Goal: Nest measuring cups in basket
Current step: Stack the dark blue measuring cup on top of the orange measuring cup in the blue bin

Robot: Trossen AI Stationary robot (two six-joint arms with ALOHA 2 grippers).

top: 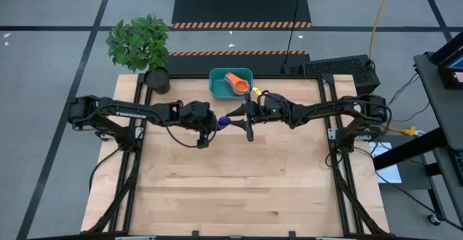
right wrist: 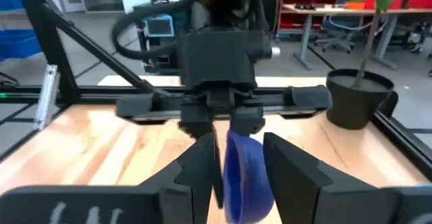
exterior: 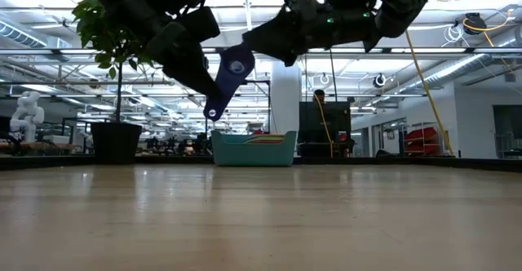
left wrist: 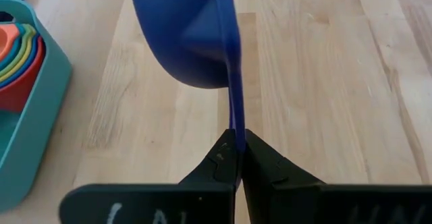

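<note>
left wrist view: left hand (left wrist: pixel 236 158) pinches the dark blue cup (left wrist: pixel 185 35) by its handle, held clear above the worktop (left wrist: pixel 324 82). right hand (right wrist: pixel 233 160) spread around the bowl, likely a handover. basket (top: pixel 220 86) behind already holds nested cups (top: pixel 236 84).

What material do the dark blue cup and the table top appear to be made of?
Dark blue cup: probably plastic; smooth, evenly coloured, with a thin flat handle pinched in the left tool. Table top: wood, pale planks with visible grain and a slight sheen.
</note>
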